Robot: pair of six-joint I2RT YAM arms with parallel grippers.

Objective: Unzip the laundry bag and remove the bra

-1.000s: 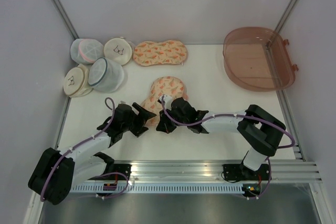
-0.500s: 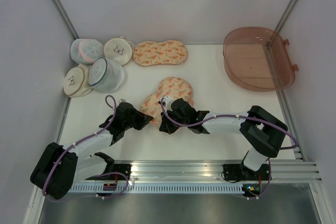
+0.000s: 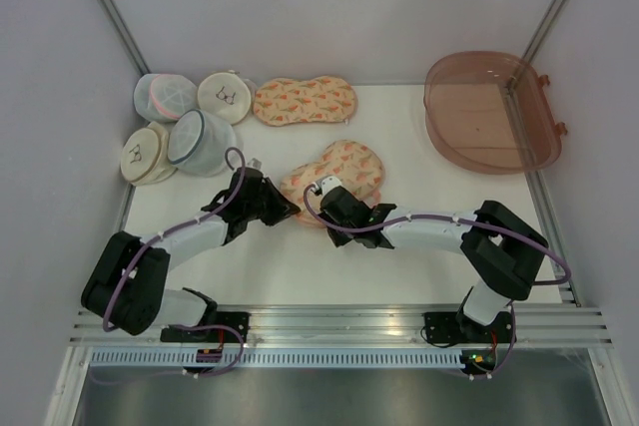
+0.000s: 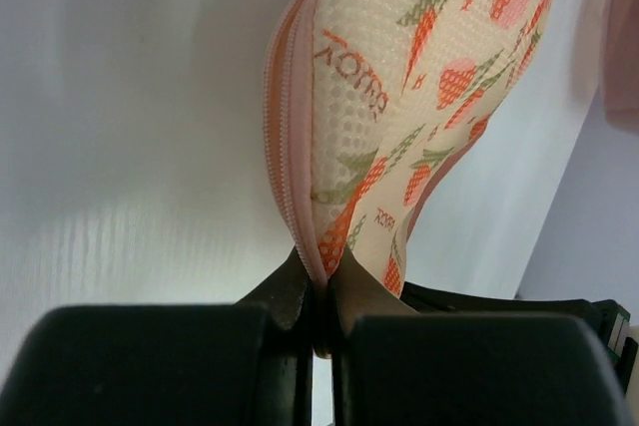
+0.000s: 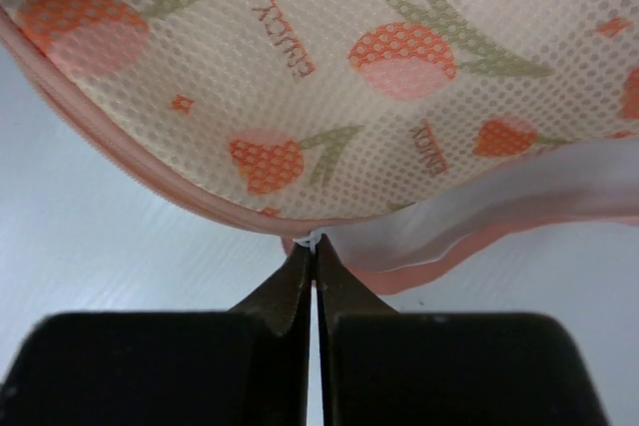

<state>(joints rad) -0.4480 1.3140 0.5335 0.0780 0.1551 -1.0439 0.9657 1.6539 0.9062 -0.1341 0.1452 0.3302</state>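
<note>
Step in hand: unzipping. Peach-orange two-lobed mesh laundry bag w/ carrot print [image 3: 334, 175] lies mid-table, between both arms

L gripper [image 4: 321, 291] pressed together, pinching pink zipper edging [image 4: 289, 147] at bag's end, acting as anchor

R gripper [image 5: 315, 258] pinched on small white zipper pull [image 5: 313, 242]; short stretch beside it already gapes, pale lining [image 5: 519, 202] showing

White bra not visible, presumably inside

Next, by my read: R draws pull along seam, L holds bag taut; risk of pull slipping from fingertips
</note>
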